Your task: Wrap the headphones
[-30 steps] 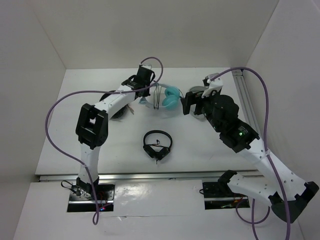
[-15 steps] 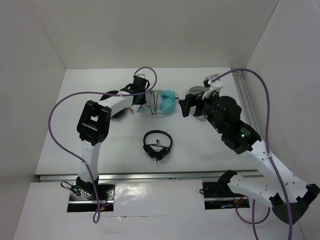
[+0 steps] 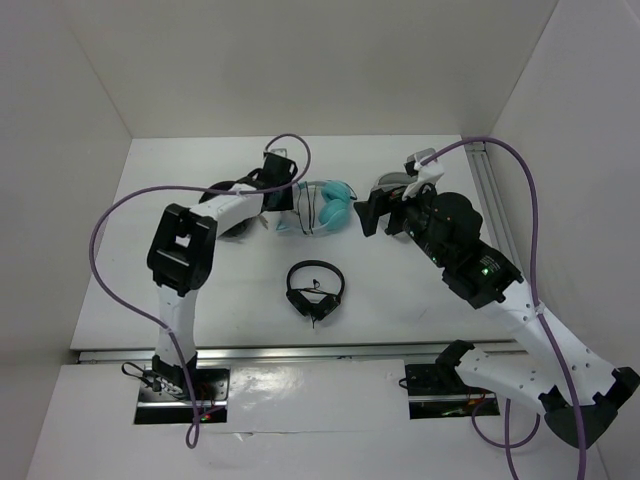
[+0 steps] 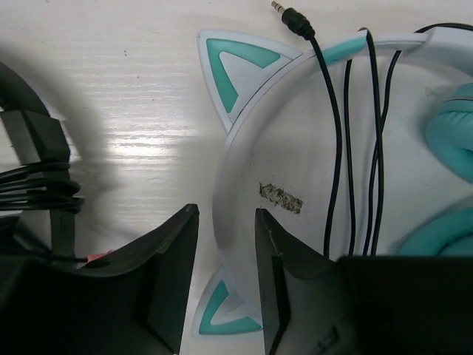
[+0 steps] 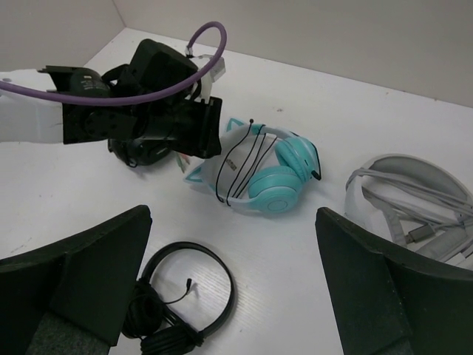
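Observation:
The headphones (image 3: 332,205) lie flat on the table at the back middle, with teal ear cups, a pale cat-ear headband (image 4: 238,140) and the thin black cable (image 4: 347,148) looped several times across the band. The cable's plug (image 4: 294,16) lies free. They also show in the right wrist view (image 5: 275,181). My left gripper (image 3: 283,203) straddles the headband between the two cat ears (image 4: 225,216), jaws open with a gap on one side. My right gripper (image 3: 362,215) is wide open and empty (image 5: 233,214), hovering just right of the ear cups.
Small black headphones (image 3: 315,290) lie nearer the front (image 5: 177,310). Grey-white headphones (image 3: 390,183) sit right of the teal ones (image 5: 414,200). Another black wrapped set (image 3: 225,210) lies under the left arm (image 4: 37,170). White walls enclose the table.
The left gripper has come down and shifted slightly left. The headphones, held up a second ago, now lie flat on the table. The right gripper barely moved.

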`<state>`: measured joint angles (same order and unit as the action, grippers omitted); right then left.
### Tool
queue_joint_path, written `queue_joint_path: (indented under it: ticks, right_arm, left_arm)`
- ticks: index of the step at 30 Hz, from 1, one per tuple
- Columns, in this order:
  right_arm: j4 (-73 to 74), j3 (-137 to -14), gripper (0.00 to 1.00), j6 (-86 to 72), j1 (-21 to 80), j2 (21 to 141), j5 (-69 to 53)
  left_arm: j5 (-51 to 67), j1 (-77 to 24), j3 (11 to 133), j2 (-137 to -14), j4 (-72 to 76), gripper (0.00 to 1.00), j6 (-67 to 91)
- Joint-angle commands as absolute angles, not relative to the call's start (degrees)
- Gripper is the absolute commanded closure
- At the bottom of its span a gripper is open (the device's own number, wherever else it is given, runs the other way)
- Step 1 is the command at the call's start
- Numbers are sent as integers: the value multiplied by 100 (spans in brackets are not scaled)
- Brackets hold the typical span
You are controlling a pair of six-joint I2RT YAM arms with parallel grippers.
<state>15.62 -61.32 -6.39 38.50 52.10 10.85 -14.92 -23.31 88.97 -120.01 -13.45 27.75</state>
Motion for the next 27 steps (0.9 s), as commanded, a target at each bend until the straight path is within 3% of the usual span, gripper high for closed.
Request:
queue_joint_path:
  ticks: [1, 3, 5, 10, 12, 13, 20, 24, 27]
  right_arm:
    - [1441, -6214, 1, -677, 3902, 5194, 1028]
    - [1581, -6336, 1, -790, 3902, 5281, 1272]
    - [1766, -6564, 1, -844, 3902, 5387, 1458]
    - [2531, -6996, 1, -1036, 3963, 5309, 1765]
    - [2750, -7214, 1, -1177, 3964, 5047, 1968]
    - [3038, -7303, 1, -1282, 3964, 4949, 1969]
    - [4323, -8059, 1, -1687, 3964, 4219, 2206]
    - [4666, -8183, 1, -1687, 3964, 3807, 2268]
    - [4956, -8358, 1, -1687, 3912, 3604, 2381]
  left_arm:
    - [-1625, -2320, 8966, -11225, -1310, 50, 2962]
    - [-1678, -2320, 8904, -10909, -1310, 36, 3014]
    - [-1609, -2320, 8956, -10453, -1397, 35, 3015]
    - [-2284, -2767, 9474, -9477, -3010, 14, 2988]
    - [-2495, -2926, 9405, -8698, -3400, 12, 3058]
    - [-2600, -3014, 9326, -8379, -3558, 2, 3180]
    - [-2927, -3849, 8201, -5131, -4411, 0, 3656]
    - [-2515, -3911, 7525, -3460, -4412, 0, 3718]
    - [-2391, -3911, 7392, -2797, -4561, 0, 3718]
